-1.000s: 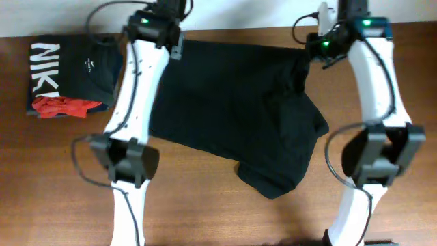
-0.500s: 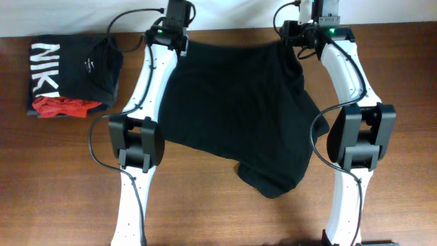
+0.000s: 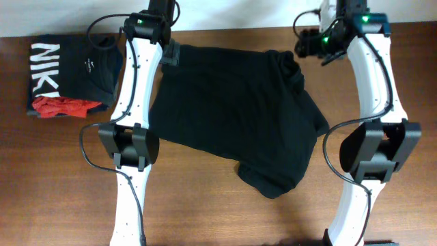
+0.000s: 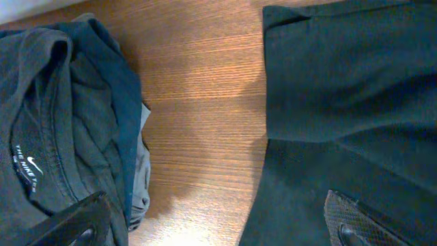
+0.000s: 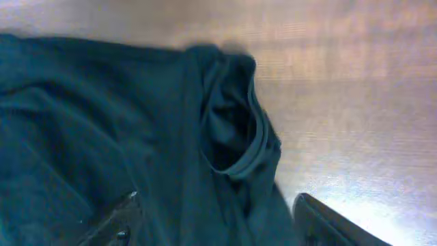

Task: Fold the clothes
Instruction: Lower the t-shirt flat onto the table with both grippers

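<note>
From above, the left arm (image 3: 136,75) covers only a small part of the left edge of the black garment (image 3: 232,109), and whether the red garment (image 3: 61,106) lies over or under the folded shirt (image 3: 89,68) is too small to tell. In the wrist views the left fingertips (image 4: 72,222) and right fingertips (image 5: 328,222) are cut off by the bottom edge, and the right view is blurred
</note>
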Tool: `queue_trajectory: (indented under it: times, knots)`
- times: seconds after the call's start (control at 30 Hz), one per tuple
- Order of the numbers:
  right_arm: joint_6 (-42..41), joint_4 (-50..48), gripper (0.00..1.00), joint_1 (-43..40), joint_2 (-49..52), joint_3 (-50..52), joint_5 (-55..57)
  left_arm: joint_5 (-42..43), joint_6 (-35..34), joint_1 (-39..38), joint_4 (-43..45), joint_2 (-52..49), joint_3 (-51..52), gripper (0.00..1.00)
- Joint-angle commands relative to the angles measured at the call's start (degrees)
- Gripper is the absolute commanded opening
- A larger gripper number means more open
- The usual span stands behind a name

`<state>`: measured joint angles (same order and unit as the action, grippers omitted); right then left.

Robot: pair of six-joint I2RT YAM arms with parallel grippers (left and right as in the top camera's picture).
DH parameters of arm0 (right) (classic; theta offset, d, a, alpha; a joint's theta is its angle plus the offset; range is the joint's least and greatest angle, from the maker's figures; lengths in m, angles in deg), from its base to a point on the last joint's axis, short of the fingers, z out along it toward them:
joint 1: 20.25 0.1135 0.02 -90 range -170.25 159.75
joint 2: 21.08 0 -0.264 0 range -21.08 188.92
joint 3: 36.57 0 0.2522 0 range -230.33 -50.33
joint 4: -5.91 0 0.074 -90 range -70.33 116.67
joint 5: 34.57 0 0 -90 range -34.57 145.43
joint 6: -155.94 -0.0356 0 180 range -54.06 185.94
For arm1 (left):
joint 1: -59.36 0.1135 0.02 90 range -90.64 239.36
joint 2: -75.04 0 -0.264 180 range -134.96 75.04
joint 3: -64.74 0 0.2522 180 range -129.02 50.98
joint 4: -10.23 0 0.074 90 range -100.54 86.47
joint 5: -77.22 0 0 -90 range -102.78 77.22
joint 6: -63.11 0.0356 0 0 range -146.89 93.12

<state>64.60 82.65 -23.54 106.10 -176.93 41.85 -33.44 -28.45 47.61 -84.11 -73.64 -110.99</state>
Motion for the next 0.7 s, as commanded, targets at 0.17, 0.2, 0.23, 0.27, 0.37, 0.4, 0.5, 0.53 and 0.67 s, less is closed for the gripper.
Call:
queue_trajectory:
  times: [0.17,0.2,0.23,0.27,0.37,0.4,0.5,0.53,0.67]
  knots:
    - [-4.3,-11.0,0.60,0.7,1.6,14.0,0.3,2.5,-0.2,0.3,-0.8,0.6,-0.9,0.99]
    - [-5.2,-13.7,0.58,1.0,1.7,15.9,0.3,3.1,-0.2,0.3,-0.9,0.6,-0.8,0.98]
    - [-5.2,-15.1,0.57,1.2,1.7,16.9,0.3,3.3,-0.2,0.3,-1.0,0.6,-0.8,0.98]
    - [-5.2,-16.6,0.55,1.4,1.8,17.8,0.3,3.4,-0.2,0.3,-0.9,0.6,-0.8,0.98]
    - [-6.1,-20.3,0.52,2.2,2.6,19.7,2.7,3.6,-0.2,0.3,-1.0,0.6,-0.8,0.98]
    - [-6.7,-20.9,0.47,2.4,3.0,19.9,4.5,3.8,-0.2,0.3,-1.2,0.6,-0.8,0.98]
    - [-7.5,-21.6,0.28,2.5,3.5,19.9,7.4,3.8,-0.2,0.3,-2.0,0.6,-0.8,0.98]
    - [-8.2,-21.9,0.20,2.5,3.5,19.9,8.9,3.8,-0.2,0.3,-2.2,0.6,-0.8,0.96]
    - [-8.2,-22.4,0.07,2.1,3.5,19.9,9.6,3.8,-0.2,0.3,-2.2,0.6,-0.8,0.96]
